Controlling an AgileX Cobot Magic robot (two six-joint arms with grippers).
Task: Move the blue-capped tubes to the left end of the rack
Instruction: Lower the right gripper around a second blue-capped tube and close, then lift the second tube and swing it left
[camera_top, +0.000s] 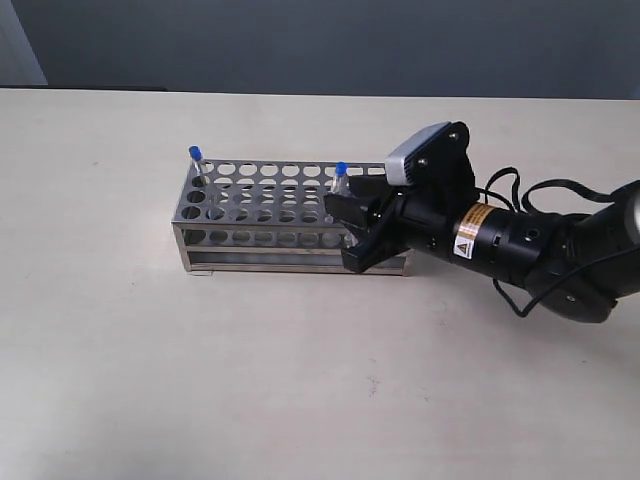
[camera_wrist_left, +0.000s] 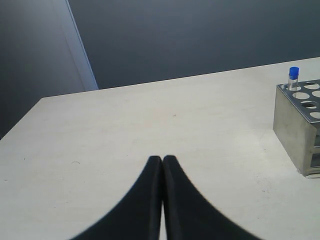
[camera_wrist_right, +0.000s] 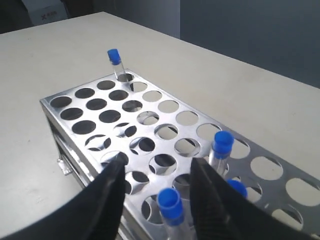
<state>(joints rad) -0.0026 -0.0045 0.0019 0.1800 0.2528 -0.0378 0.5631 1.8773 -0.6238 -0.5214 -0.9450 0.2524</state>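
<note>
Hovering at the right end of the rack (camera_top: 262, 205), my right claw (camera_wrist_right: 159, 161) was partly open.
The silver rack, nearer the table's (camera_top: 120, 380) far edge, held one blue-capped tube (camera_top: 196, 155) at its left end and three more (camera_wrist_right: 222, 143) by my fingers (camera_wrist_right: 112, 195). One stood between them, contact unclear. My left claw (camera_wrist_left: 162, 160) was pinched together, empty.

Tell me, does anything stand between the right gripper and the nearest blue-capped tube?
Nothing visible does. The right gripper is open, and the nearest blue-capped tube stands in the rack directly between its fingers.

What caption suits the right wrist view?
Open right hand above the rack, framing one blue-capped tube; a lone tube stands at the opposite end.
</note>
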